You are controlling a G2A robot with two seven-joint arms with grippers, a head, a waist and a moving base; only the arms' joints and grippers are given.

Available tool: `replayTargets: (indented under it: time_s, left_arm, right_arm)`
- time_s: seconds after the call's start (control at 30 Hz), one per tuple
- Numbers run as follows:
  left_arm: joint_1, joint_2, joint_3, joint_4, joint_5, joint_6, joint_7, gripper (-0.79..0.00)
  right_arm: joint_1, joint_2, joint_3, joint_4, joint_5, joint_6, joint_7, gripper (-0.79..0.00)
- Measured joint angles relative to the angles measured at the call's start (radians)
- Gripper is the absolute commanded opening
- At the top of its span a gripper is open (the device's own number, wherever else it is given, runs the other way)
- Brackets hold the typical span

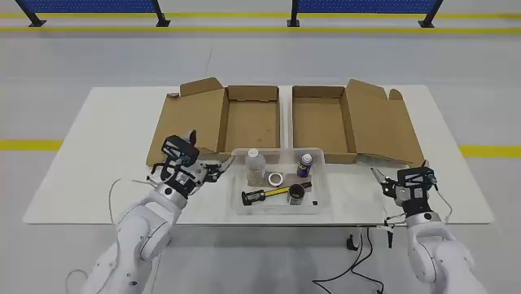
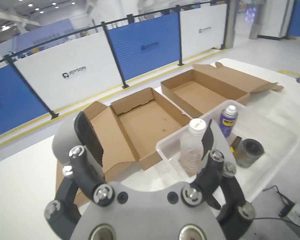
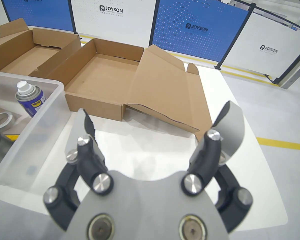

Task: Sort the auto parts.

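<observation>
Clear plastic makes the bin (image 1: 324, 182), and it sits between the two grippers with all the parts inside. Closest to the left gripper (image 2: 145, 126), just ahead of its fingers, stands a small water bottle (image 2: 191, 148). I think it is light, smooth and a bit squishy, so a soft squeeze around its middle should do. It is tall and could tip over. Past the bottle stands a blue spray can (image 2: 227, 122), hard and round and likely slippery, best held around its body. Near the can lies a dark metal sleeve (image 2: 248, 149) that looks heavy and stiff, so it needs a firm grip on its sides. A silver ring (image 3: 3, 122) and a yellow-and-black tool (image 1: 264, 195) lie in there too. The left gripper is wide open and holds nothing, just beside the bin's edge. The right gripper (image 3: 157, 112) is wide open and empty too, over the bare table (image 3: 152, 148), a little apart from the bin's other side. Two open cardboard boxes (image 3: 107, 76) wait beyond both grippers, behind the bin.
</observation>
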Motion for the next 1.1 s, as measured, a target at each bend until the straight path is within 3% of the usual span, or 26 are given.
replayTargets:
  time_s: [0.2, 0.4, 0.8, 1.1]
  left_arm:
    - [-0.08, -0.021, 0.134, 0.089, 0.017, 0.048, -0.022, 0.0]
    - [-0.157, -0.043, 0.218, 0.193, -0.014, 0.106, -0.038, 0.0]
    - [-0.248, -0.071, 0.308, 0.367, -0.033, 0.108, -0.038, 0.0]
    - [-0.278, -0.084, 0.332, 0.425, -0.081, 0.078, -0.034, 0.0]
  right_arm:
    - [0.0, 0.0, 0.0, 0.0, 0.0, 0.0, 0.0, 0.0]
    - [0.0, 0.0, 0.0, 0.0, 0.0, 0.0, 0.0, 0.0]
    - [0.0, 0.0, 0.0, 0.0, 0.0, 0.0, 0.0, 0.0]
    - [0.0, 0.0, 0.0, 0.0, 0.0, 0.0, 0.0, 0.0]
